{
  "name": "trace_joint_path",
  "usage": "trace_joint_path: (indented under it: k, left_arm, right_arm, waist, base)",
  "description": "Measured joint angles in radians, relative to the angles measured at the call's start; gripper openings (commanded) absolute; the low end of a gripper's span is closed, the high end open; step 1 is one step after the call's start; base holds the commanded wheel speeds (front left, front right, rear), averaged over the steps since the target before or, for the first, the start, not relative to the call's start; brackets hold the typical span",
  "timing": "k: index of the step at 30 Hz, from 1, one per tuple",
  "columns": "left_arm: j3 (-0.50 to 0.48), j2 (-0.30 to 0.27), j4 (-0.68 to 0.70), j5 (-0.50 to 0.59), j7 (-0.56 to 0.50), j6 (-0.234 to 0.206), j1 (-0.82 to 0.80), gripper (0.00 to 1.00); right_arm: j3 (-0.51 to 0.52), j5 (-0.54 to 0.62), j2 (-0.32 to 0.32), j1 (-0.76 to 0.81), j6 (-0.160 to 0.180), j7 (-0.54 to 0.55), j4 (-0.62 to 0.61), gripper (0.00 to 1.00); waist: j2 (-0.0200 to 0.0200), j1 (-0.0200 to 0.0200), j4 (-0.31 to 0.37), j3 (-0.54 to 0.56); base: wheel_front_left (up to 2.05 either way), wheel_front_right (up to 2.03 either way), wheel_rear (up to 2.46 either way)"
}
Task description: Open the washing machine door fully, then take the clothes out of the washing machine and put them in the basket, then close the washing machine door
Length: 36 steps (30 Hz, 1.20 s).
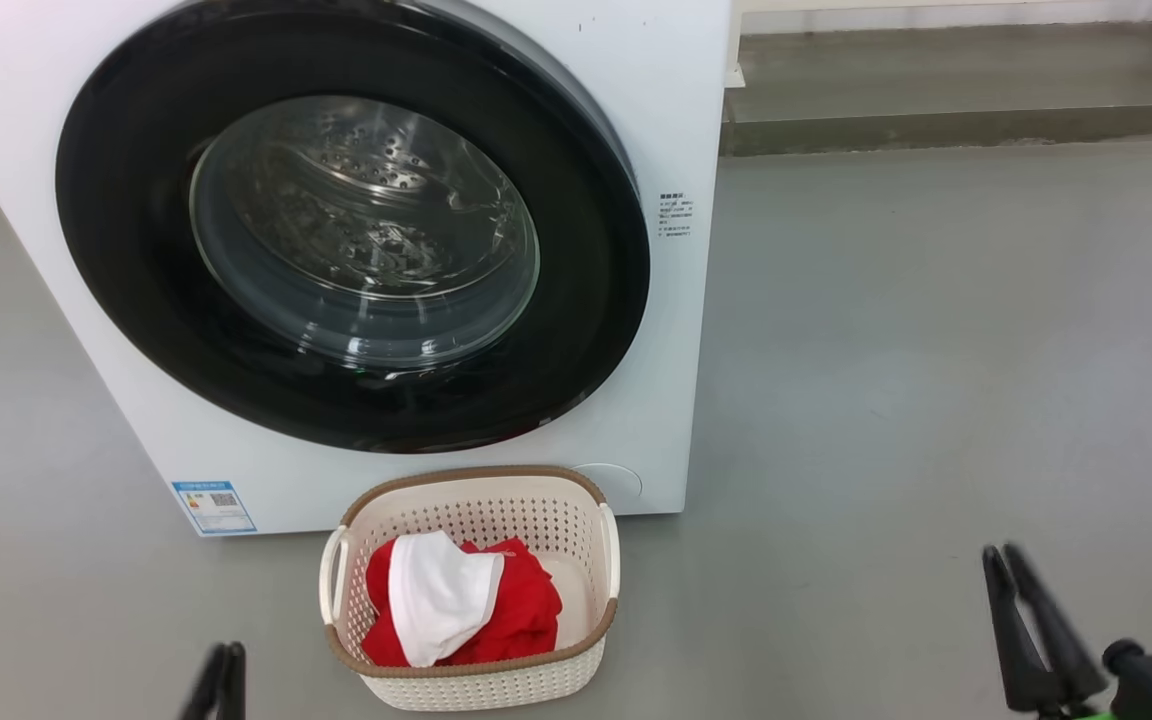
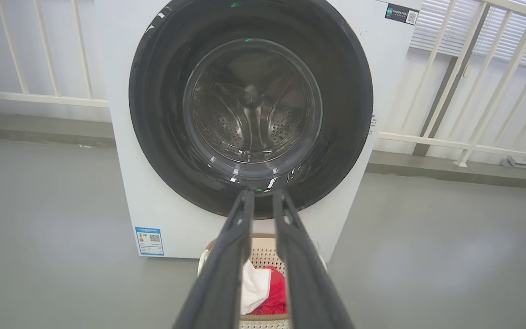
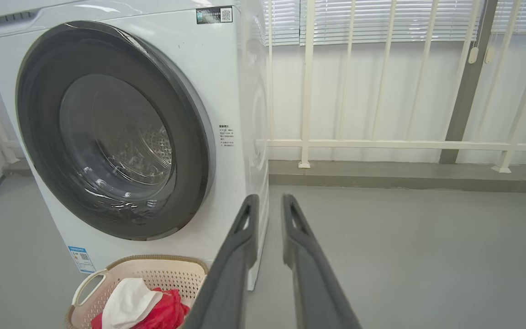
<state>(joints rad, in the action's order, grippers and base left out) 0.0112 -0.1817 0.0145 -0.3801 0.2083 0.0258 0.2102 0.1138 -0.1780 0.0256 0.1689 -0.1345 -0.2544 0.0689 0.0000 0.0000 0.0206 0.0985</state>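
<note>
The washing machine [image 1: 656, 100] is filling the upper left, with the washing machine door [image 1: 596, 300] sitting shut. Below centre, the basket [image 1: 496, 690] is holding the clothes [image 1: 526, 610], so the task is looking finished. At the bottom corners, the left gripper [image 1: 227, 650] and right gripper [image 1: 999, 552] are hanging slightly parted and gripping nothing. The blue label [image 1: 214, 506] is showing print too small to read.

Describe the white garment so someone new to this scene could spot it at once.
Find the big white washing machine with the round black door. On the floor in front stands a small cream basket. The white garment lies on top of the red clothes inside, the only white fabric there.
</note>
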Motion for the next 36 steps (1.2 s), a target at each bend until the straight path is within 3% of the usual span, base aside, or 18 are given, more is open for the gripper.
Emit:
trace_joint_path:
  k: [4, 36]
  left_arm:
    - [0.012, 0.026, -0.042, -0.010, -0.004, 0.000, 0.000, 0.00]
    - [-0.010, 0.051, -0.104, -0.319, -0.085, 0.019, -0.039, 0.00]
  right_arm:
    - [-0.002, -0.010, -0.011, 0.023, 0.000, 0.006, 0.046, 0.00]
    - [0.001, -0.369, -0.010, -0.015, 0.000, 0.099, 0.083, 0.00]
  waist:
    - [0.0001, 0.0000, 0.000, -0.001]
    - [0.0000, 0.0001, -0.005, -0.027]
  base:
    - [0.00, 0.00, 0.00]
    - [0.00, 0.00, 0.00]
